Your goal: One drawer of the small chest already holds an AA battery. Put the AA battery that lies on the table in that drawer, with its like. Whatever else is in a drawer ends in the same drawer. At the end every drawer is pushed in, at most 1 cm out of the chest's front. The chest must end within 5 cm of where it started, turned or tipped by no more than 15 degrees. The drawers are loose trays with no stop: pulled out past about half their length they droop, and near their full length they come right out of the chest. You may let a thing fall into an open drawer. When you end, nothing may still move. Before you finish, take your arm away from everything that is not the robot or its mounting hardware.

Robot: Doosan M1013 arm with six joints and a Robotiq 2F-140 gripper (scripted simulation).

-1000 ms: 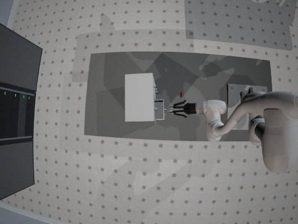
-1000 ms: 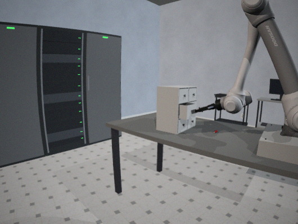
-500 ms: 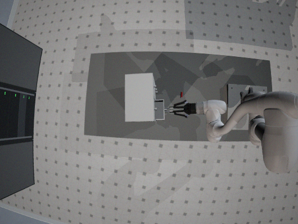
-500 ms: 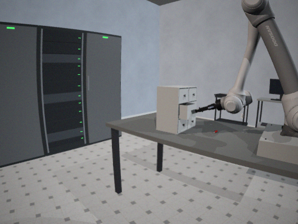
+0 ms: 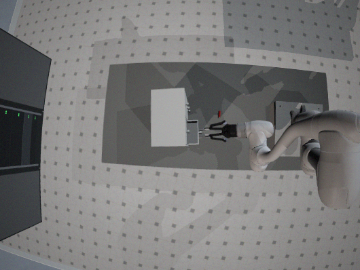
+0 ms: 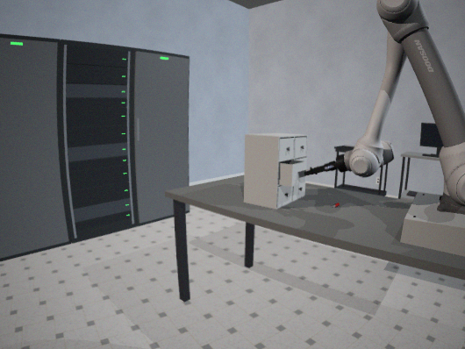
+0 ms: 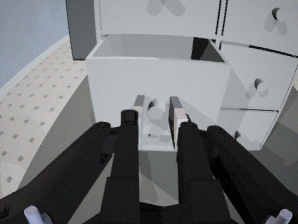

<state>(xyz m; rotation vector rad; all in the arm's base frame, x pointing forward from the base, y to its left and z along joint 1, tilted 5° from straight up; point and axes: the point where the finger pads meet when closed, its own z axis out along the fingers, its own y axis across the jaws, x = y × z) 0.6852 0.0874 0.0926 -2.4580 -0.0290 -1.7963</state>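
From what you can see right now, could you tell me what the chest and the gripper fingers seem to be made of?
The chest looks like painted wood or plastic: flat matte off-white faces, no grain showing. The gripper fingers look like matte black plastic or coated metal, tipped with lighter grey pads; the look leaves it open.

Our arm (image 6: pixel 421 61) is built of smooth, rounded, pale grey-white tubular links, with "DOOSAN" lettered in lighter grey along the upper link. A round joint cap closes our wrist housing (image 6: pixel 362 163). Our gripper (image 5: pixel 204 132) is matte black, with long jointed linkage fingers ending in lighter grey pads, and small pale cylindrical studs at its base.
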